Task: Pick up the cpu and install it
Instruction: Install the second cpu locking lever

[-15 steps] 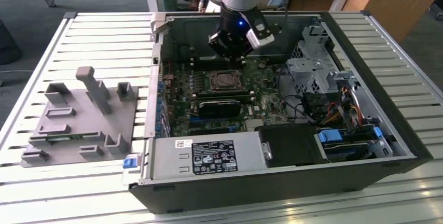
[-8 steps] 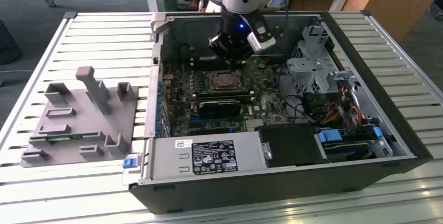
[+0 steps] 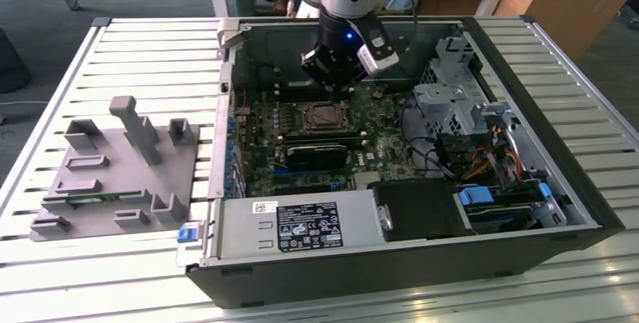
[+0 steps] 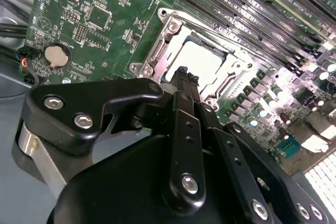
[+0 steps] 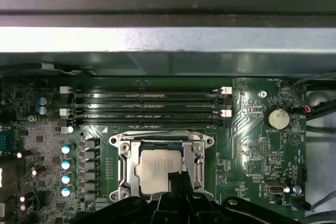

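The cpu [image 5: 153, 167] lies flat in the motherboard's metal-framed socket [image 5: 125, 153], silver-grey top up, inside the open computer case [image 3: 519, 114]. In the second wrist view the cpu [image 4: 202, 60] appears pale just past the fingertips. My gripper [image 5: 178, 176] hovers over the socket's edge with its two black fingers pressed together and nothing between them. In the exterior view the gripper [image 3: 334, 93] hangs just above and behind the socket [image 3: 325, 117]. The fingers cover one edge of the chip.
Black memory slots [image 5: 147, 106] run beside the socket. A coin battery [image 5: 276, 118] sits near it. A dark block [image 3: 314, 155], the power supply [image 3: 295, 226] and a drive cage [image 3: 450, 99] crowd the case. A grey fixture tray [image 3: 110, 173] stands at the exterior view's left.
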{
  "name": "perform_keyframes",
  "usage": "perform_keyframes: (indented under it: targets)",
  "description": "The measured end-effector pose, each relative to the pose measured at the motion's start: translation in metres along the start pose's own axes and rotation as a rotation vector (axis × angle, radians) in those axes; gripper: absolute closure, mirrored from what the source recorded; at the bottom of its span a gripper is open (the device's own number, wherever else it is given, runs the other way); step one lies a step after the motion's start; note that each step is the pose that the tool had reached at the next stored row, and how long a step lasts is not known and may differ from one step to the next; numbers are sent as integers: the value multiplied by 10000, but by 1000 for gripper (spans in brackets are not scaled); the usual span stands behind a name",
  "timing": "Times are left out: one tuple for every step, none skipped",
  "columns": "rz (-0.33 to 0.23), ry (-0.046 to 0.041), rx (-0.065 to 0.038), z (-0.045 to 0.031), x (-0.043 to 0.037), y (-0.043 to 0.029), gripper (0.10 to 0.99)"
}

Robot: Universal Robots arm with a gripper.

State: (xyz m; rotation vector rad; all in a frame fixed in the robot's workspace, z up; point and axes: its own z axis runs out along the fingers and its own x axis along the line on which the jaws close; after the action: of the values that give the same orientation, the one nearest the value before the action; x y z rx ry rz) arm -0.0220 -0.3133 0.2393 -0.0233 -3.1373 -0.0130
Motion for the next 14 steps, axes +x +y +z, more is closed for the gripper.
perform_keyframes:
  targets:
    - [0,0,0,-21,0,-1,980]
    - [0,0,0,-42,0,-1,980]
    - [0,0,-1,-63,0,-1,980]
    - [0,0,0,-85,0,-2,980]
    - [0,1,1,-101,0,-2,980]
    - [0,1,2,-109,0,-4,980]
    - [-1,0,0,-112,0,-7,980]
    - [0,0,2,-113,0,-31,980]
    - [0,0,3,-113,0,-43,980]
    - [-1,0,2,-113,-1,-55,980]
    - [-1,0,2,-113,0,-64,980]
    - [0,0,1,-113,0,-73,980]
    - [0,0,2,-113,0,-85,980]
    - [0,0,3,-113,0,-97,980]
